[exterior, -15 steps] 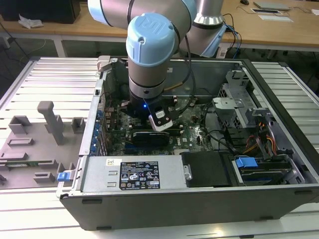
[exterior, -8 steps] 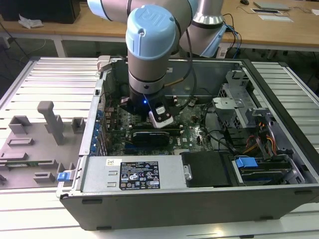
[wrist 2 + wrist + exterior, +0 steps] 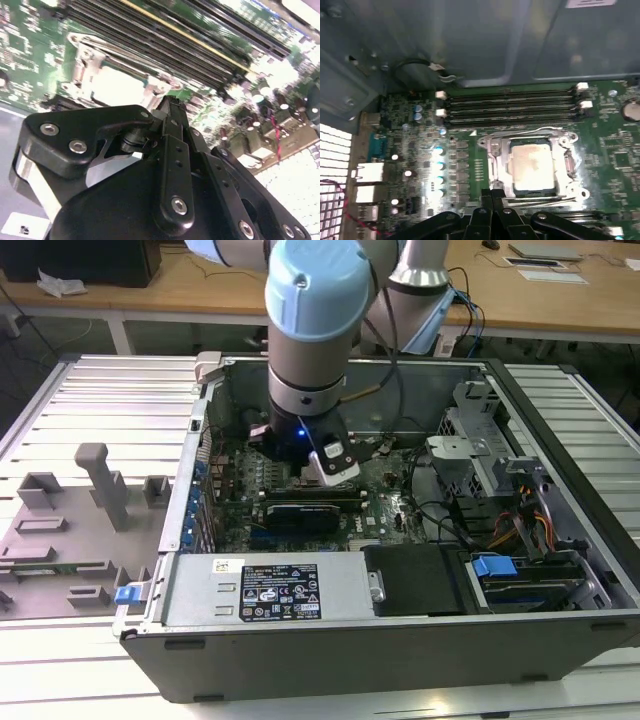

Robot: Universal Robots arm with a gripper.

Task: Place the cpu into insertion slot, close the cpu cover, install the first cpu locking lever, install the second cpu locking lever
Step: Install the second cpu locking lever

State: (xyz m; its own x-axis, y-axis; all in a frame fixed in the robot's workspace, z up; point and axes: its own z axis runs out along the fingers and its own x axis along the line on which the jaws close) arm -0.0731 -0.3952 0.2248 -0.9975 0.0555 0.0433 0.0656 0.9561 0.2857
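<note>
One arm, deep in the open computer case (image 3: 560, 540). The gripper (image 3: 492, 197) hangs pinched together, holding nothing, just beside the socket. The cpu (image 3: 532, 167) sits inside, the cpu cover (image 3: 495, 162) framing it.

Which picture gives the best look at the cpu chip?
The first wrist view: the cpu lies flat in its socket, its whole top showing. In the second wrist view the cpu looks slanted and washed out. In the exterior view the arm blocks that spot.
</note>
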